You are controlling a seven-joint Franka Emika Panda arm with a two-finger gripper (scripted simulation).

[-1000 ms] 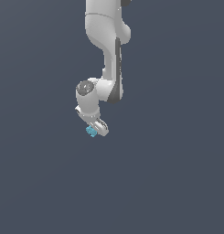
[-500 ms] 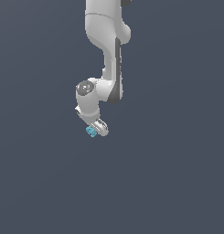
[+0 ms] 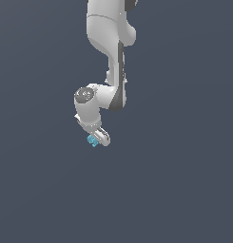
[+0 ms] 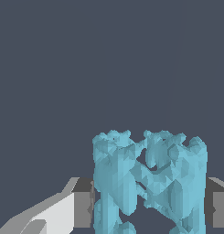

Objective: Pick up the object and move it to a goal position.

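The object [image 3: 92,140] is a tiny light-blue, bumpy blocky piece. In the exterior view it sits at the tip of my white gripper [image 3: 95,139], which hangs from the arm coming down from the top of the picture. In the wrist view the object [image 4: 147,180] fills the space between my two fingers [image 4: 83,208], which press on its two sides. The gripper is shut on it. The fingertips show on the left and right of the piece.
Only a plain dark grey-blue background surrounds the arm in both views. No table edge, container or other object shows.
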